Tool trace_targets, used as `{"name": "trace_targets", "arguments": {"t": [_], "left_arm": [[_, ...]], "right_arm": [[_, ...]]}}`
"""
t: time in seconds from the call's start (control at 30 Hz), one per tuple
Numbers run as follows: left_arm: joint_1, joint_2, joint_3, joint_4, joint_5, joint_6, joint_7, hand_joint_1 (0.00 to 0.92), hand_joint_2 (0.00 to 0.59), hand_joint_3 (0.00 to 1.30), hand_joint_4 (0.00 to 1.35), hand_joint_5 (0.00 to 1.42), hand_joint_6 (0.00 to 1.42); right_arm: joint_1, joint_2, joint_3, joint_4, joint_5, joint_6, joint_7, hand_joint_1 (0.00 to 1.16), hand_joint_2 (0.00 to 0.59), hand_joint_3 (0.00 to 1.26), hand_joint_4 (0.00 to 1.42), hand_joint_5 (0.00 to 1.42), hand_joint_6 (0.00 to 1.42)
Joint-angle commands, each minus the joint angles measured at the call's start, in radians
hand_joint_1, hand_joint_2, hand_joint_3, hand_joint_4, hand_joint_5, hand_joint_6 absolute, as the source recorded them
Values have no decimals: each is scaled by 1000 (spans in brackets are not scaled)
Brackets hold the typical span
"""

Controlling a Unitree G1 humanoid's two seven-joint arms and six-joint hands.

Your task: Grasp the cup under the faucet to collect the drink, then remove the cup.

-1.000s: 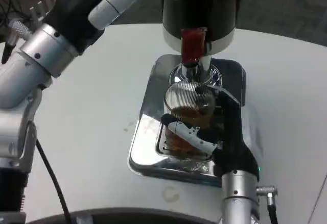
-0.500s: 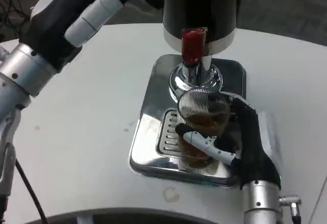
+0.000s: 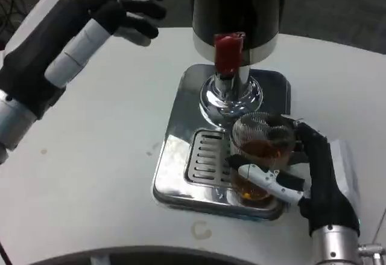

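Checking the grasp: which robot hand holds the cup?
The right robot hand, wrapped around the amber-filled cup above the drip tray; the left robot hand hovers empty.

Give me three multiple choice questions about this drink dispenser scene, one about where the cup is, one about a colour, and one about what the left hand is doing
1. Where is the cup?
A. Directly under the faucet
B. Above the right front of the drip tray, off to the side of the faucet
C. On the bare table

2. What colour is the tap handle?
A. Red
B. Blue
C. Green

3. What is the left hand doing?
A. Holding the cup
B. Pressing the tap handle
C. Raised over the table, fingers spread, holding nothing

Answers: 1 B, the right hand holds the cup right of the faucet. 2 A, the handle is red. 3 C, its fingers touch nothing.
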Motion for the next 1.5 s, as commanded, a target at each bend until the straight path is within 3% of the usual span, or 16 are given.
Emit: {"name": "trace_targets", "arguments": {"t": [0.03, 0.2, 0.47, 0.87, 1.3, 1.5], "left_arm": [[61, 17, 12, -36, 6, 8, 18, 0, 65, 370, 381, 458, 481], [152, 13, 21, -64, 17, 11, 42, 0, 65, 371, 381, 458, 482], [227, 16, 17, -62, 28, 9, 57, 0, 65, 377, 381, 458, 484], [320, 22, 12, -52, 85, -21, 66, 0, 65, 375, 381, 458, 487], [368, 21, -35, -31, 196, -89, 84, 0, 77, 359, 358, 417, 427], [384, 27, -64, -37, 244, -118, 100, 0, 78, 351, 323, 351, 389]], "right_arm": [[36, -4, -15, -65, 6, 11, 24, 861, 163, 867, 941, 1023, 572], [89, -6, -36, -142, 5, 24, 57, 857, 161, 885, 953, 1046, 585], [113, -6, -57, -190, 10, 36, 83, 857, 161, 902, 975, 1060, 576], [178, -39, -88, -316, 11, 59, 153, 861, 154, 931, 995, 1073, 582], [271, -53, -118, -482, 13, 113, 233, 868, 153, 945, 1019, 1099, 588], [316, -55, -108, -557, 13, 116, 260, 873, 154, 966, 1033, 1136, 597]]}}
